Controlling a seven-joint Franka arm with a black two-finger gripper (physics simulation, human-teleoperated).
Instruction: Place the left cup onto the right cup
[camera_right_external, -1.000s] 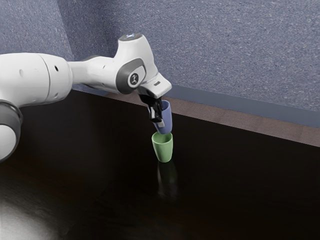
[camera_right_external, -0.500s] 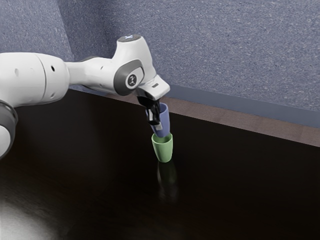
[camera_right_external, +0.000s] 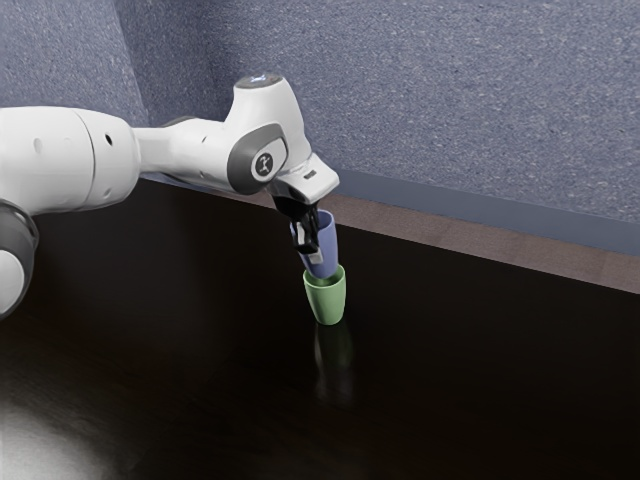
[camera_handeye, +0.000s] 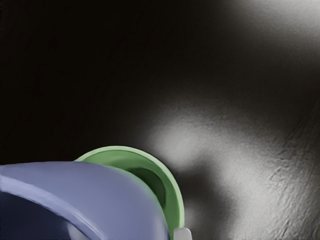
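Fingers (camera_right_external: 302, 238) pinch the blue cup (camera_right_external: 324, 243) by its rim wall, its base slightly tilted in the mouth of the green cup (camera_right_external: 326, 295) on the table (camera_right_external: 480, 380); judge it light, stiff, probably slick, so keep your hold at the rim.

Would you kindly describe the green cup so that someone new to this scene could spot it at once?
Follow the white arm over the dark table to its black gripper, which holds a blue cup. Right beneath stands the green cup, upright, the blue cup's lower end at its mouth. It is the only green thing here.
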